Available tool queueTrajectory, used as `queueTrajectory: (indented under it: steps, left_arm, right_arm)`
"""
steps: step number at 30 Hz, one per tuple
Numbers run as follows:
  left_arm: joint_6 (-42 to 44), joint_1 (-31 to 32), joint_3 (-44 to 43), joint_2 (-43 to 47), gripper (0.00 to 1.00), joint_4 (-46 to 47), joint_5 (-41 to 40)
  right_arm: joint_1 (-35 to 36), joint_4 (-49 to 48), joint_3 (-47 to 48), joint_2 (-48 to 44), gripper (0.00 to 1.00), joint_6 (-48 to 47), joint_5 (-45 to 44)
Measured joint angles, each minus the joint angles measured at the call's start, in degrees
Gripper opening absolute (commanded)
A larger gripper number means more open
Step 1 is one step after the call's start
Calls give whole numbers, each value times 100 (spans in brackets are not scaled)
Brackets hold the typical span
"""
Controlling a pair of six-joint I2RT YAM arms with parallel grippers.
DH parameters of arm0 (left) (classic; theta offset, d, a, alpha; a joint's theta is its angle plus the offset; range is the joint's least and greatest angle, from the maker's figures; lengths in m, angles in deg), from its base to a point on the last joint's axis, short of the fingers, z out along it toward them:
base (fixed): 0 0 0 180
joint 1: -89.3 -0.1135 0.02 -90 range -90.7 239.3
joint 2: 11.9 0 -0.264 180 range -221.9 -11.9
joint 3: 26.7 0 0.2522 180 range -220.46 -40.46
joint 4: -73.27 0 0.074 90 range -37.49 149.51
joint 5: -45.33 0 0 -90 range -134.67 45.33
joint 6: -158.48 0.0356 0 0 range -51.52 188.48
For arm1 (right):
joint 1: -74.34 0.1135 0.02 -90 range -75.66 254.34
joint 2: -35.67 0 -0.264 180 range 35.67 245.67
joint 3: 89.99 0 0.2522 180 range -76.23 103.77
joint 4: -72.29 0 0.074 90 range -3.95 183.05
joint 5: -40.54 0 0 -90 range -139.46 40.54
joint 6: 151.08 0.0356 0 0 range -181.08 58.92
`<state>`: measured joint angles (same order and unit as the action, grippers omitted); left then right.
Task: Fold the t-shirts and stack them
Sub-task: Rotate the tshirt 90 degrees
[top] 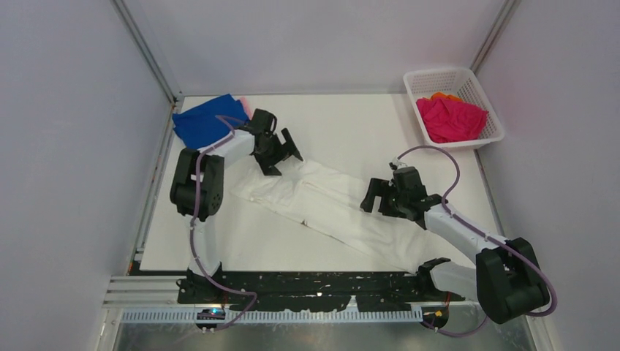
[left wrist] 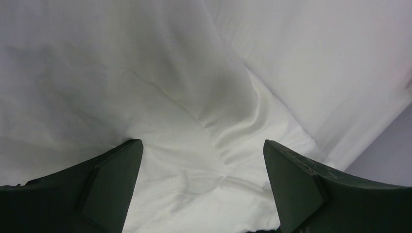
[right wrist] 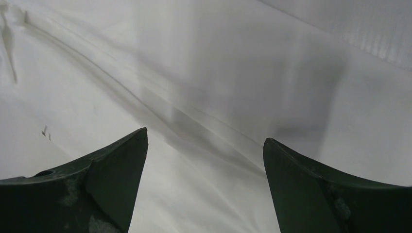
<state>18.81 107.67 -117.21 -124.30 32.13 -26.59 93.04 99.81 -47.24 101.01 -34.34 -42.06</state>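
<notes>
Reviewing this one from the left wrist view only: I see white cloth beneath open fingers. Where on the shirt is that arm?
Observer: The left tool is over the far-left end of the white t-shirt, which lies as a long diagonal strip.
Operator: And the other arm?
Observer: The right tool is open above the same shirt, towards its near-right end.
Operator: Anything set aside yet?
Observer: A blue t-shirt lies at the far-left corner of the table, with pink cloth peeking out behind it.

Bright even overhead light; soft shadows; wrist views dimmer, foreground blurred.
</notes>
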Motion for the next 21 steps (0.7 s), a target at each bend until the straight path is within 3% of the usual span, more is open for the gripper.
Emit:
queueTrajectory:
  steps: [6,12,13,14,16,21]
  left_arm:
    - [518,-295,-2857,-1681,100,-1128,-535]
    - [756,-439,-5036,-2957,99,-1882,-289]
    - [761,-452,-5184,-3053,92,-1869,-181]
    - [741,-463,-5274,-3119,92,-1838,-68]
    - [640,-481,-5298,-3169,99,-1744,120]
    - [179,-496,-5351,-3268,100,-1436,319]
  right_arm:
    - [0,-844,-273,238,95,188,116]
    - [2,-1447,-437,334,95,289,448]
    - [9,-1517,-437,385,95,295,503]
    - [24,-1611,-437,446,95,308,566]
    - [109,-1770,-433,544,95,315,660]
    - [675,-1923,-389,699,95,319,885]
